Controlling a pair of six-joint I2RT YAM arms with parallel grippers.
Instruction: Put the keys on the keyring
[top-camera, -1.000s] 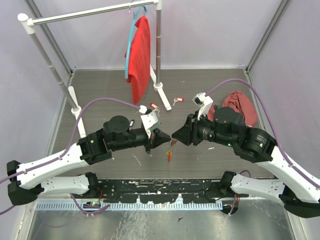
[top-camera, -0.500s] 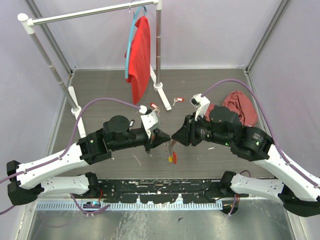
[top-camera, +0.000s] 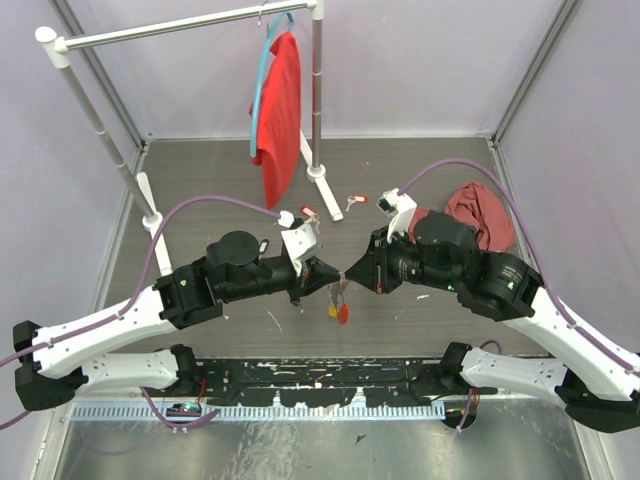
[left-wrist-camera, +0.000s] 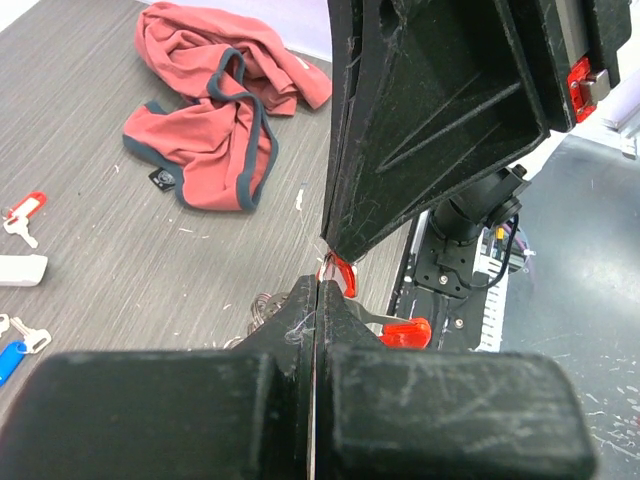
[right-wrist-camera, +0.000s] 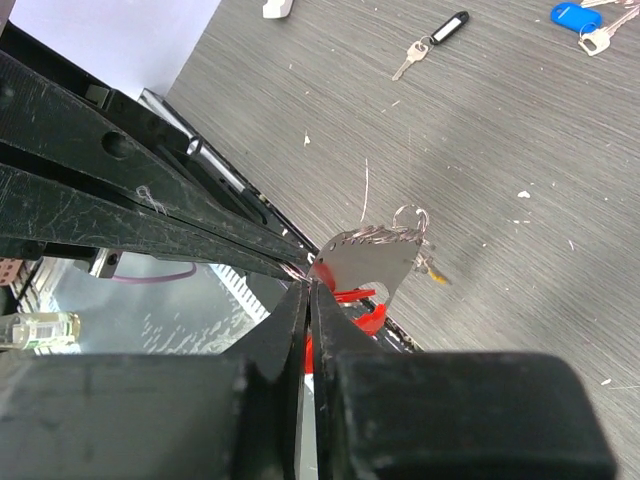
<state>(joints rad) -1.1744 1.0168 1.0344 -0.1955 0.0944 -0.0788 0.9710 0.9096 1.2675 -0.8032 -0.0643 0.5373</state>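
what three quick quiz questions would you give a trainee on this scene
1. True or false: the red shirt hangs on a blue hanger.
2. The lone key in the right wrist view has a tag that is: A black, B green, C white.
3. Fill in: the keyring hangs below the two arms' meeting ____.
Key: 1 true; 2 A; 3 jaws.

Right gripper (right-wrist-camera: 308, 290) at lower centre, jaws pinched on a toothed key (right-wrist-camera: 370, 262). Left gripper (right-wrist-camera: 300, 265) enters from the left, tips meeting it. Black-tagged key (right-wrist-camera: 437, 32) lies on the worktop (right-wrist-camera: 520, 130), upper frame.
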